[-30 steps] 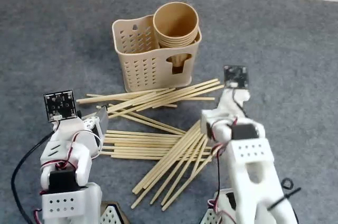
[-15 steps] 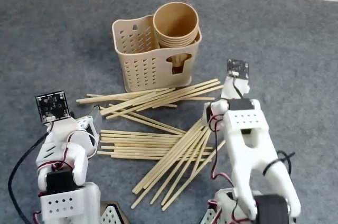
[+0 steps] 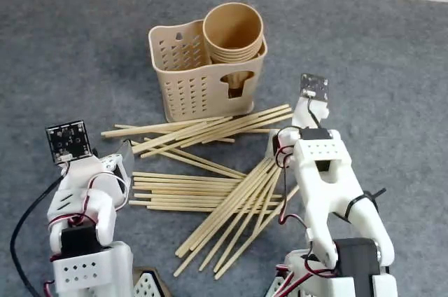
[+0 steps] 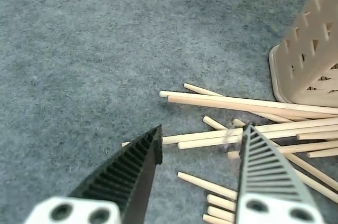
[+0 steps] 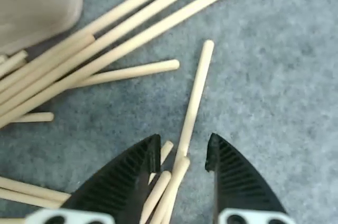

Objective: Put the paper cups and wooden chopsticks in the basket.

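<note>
From above, your tan paper cups (image 3: 233,31) sit stacked in the beige plastic basket (image 3: 185,90) toward the surface's far edge, pale wooden chopsticks (image 3: 189,186) strewn mid-surface; your left gripper (image 4: 203,129) hangs spread above stick ends; your right gripper (image 5: 185,138), parted, straddles one stick (image 5: 196,89), ready to pinch.

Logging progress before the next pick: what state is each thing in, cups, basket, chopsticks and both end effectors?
paper cups: stacked upright inside the basket.
basket: upright on the table, holding the cups.
wooden chopsticks: lying loose on the table, outside the basket.
left end effector: open, empty, above chopstick ends.
right end effector: open, empty, straddling one chopstick.
</note>
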